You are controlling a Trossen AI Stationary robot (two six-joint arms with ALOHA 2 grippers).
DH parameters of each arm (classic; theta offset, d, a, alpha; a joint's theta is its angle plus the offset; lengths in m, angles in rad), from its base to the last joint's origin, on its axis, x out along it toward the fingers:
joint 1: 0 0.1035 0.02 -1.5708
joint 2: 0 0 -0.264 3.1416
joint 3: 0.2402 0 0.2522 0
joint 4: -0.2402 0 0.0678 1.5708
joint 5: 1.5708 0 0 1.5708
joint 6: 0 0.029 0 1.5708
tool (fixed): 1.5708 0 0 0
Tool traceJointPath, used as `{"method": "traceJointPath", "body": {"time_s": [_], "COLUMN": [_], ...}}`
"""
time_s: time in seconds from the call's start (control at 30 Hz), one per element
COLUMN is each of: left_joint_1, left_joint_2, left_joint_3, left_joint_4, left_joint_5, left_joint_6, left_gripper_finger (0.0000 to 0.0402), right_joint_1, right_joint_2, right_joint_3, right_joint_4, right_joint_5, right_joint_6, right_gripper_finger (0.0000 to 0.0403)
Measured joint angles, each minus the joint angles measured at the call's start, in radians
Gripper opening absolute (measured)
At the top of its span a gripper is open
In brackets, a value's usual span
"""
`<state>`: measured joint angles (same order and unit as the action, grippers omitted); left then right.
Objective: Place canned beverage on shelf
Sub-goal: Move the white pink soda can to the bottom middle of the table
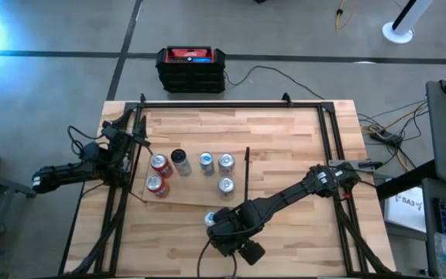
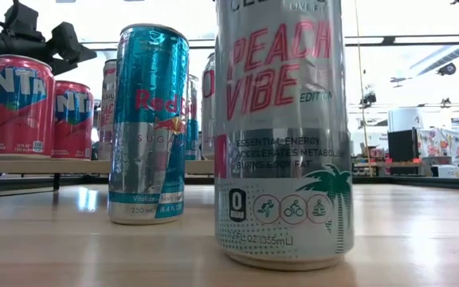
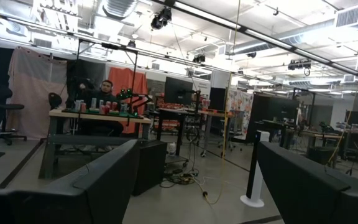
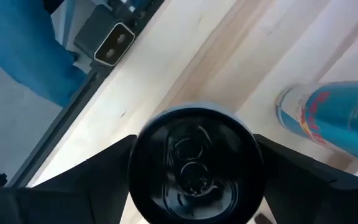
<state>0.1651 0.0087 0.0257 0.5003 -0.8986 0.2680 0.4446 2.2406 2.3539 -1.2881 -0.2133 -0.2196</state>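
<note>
1. Right arm [image 1: 285,198] reached over the near edge of the surface [image 1: 300,139], with the right jaws pointing straight down.
2. Between the right jaws stood a Celsius Peach Vibe can [image 2: 281,135], upright on the bare planks; its dark top [image 4: 191,162] filled the gap, with one finger close on each side. Could not tell whether the jaws were clamped on it or had let go.
3. Just beside the right jaws, a blue Red Bull can [image 4: 334,118] stood upright on the surface, apart from the Peach Vibe can.
4. The shelf [image 1: 196,198] lay beyond the right jaws, toward the middle of the surface, with its black upright bar [image 1: 247,174] on the short edge nearer the right arm's base. The Peach Vibe can was not on it.
5. On the shelf were two red Fanta cans [image 1: 157,173], a dark-topped can [image 1: 180,159] and three silver-topped cans [image 1: 225,184], all upright and well clear of the right jaws.
6. Left arm [image 1: 72,172] hung off the surface's left side. The left jaws were spread, nothing between them, facing the room, where a person [image 3: 107,93] sat at a far desk.
</note>
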Motion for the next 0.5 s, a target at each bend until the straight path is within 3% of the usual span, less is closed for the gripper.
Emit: {"method": "traceJointPath", "body": {"time_s": [0.3,0.5], "left_joint_1": [0.000,0.000], "left_joint_2": [0.000,0.000], "left_joint_3": [0.000,0.000], "left_joint_4": [0.000,0.000], "left_joint_5": [0.000,0.000], "left_joint_6": [0.000,0.000], "left_gripper_finger": [0.0311,0.0311], "right_joint_1": [0.000,0.000], "right_joint_2": [0.002,0.002], "right_joint_3": [0.000,0.000], "right_joint_4": [0.031,0.040], "right_joint_5": [0.013,0.060], "right_joint_6": [0.022,0.095], "right_gripper_finger": [0.0303,0.0351]}}
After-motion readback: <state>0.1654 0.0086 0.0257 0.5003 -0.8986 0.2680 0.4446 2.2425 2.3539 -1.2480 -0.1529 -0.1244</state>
